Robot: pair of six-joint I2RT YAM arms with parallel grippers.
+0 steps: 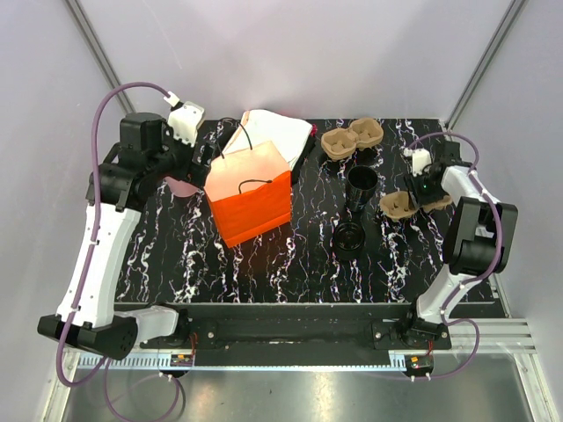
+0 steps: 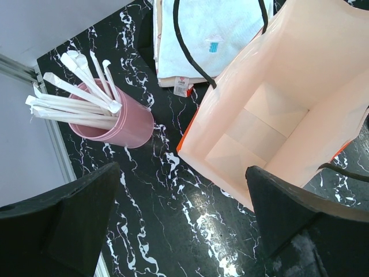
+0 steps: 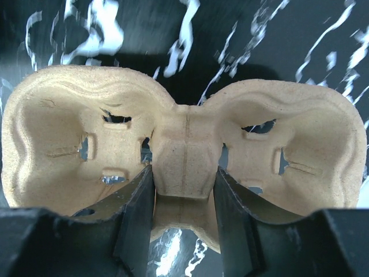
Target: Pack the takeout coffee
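Observation:
Two black cups stand mid-table: the takeout coffee (image 1: 362,183), tall and tapered, and a lower black cup (image 1: 349,236) in front of it. My right gripper (image 1: 422,190) (image 3: 183,173) is partly open around the middle ridge of a brown two-hollow cardboard tray (image 1: 398,205) (image 3: 75,127), just right of the cups. The tray fills the right wrist view, and both hollows hold nothing. My left gripper (image 1: 201,167) (image 2: 181,170) hangs open over bare table, between the pink stirrer cup (image 2: 118,124) and the open orange bag (image 1: 253,200) (image 2: 277,109).
A second cardboard tray (image 1: 350,139) lies at the back right. Folded white towels (image 1: 280,132) (image 2: 207,34) lie behind the orange bag. The pink cup (image 1: 180,186) sits near the table's left edge. Frame posts stand at the back corners.

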